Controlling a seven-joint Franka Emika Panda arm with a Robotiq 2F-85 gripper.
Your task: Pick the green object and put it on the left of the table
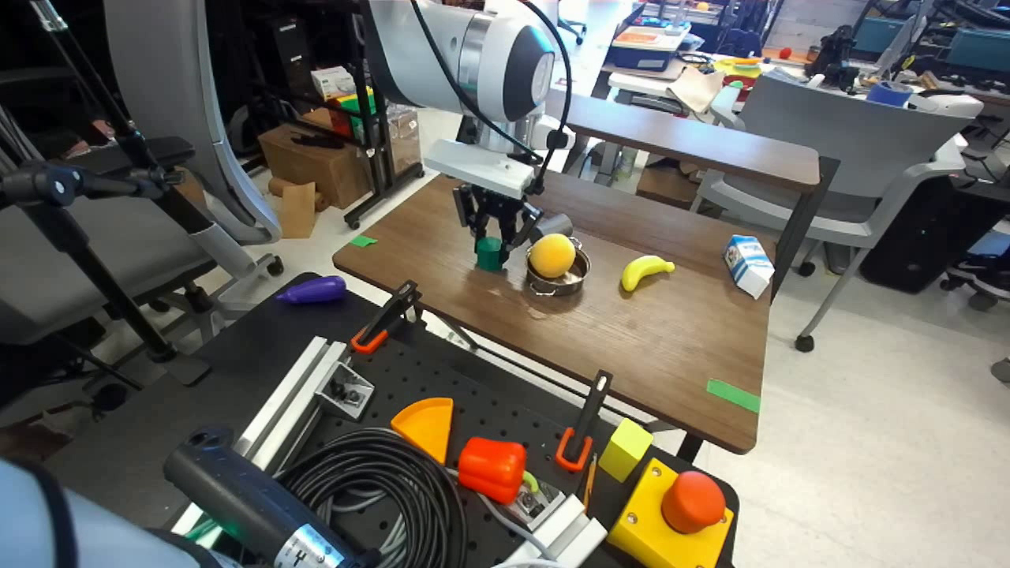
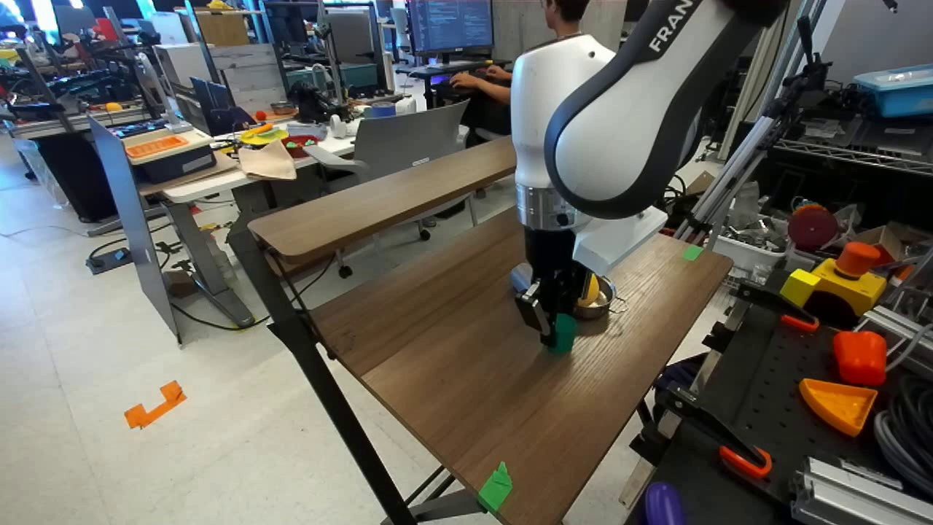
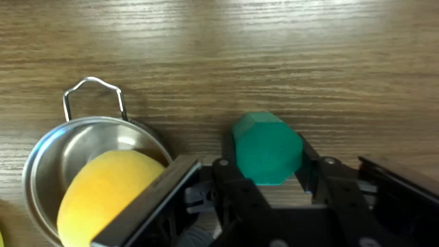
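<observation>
The green object, a small dark green chunky piece with an eight-sided top, stands roughly upright on the table. It also shows in an exterior view and in the wrist view. My gripper points down around it, with one finger against each side. It appears shut on the object; the fingers partly cover its sides. I cannot tell whether its base touches the table or is slightly raised. The table top is dark brown wood, with a green tape patch at its edge.
Close beside the gripper stands a metal pot with wire handles, holding a yellow-orange ball. A grey cylinder lies behind the pot. A yellow banana and a blue-white carton lie farther along. A raised shelf borders the table.
</observation>
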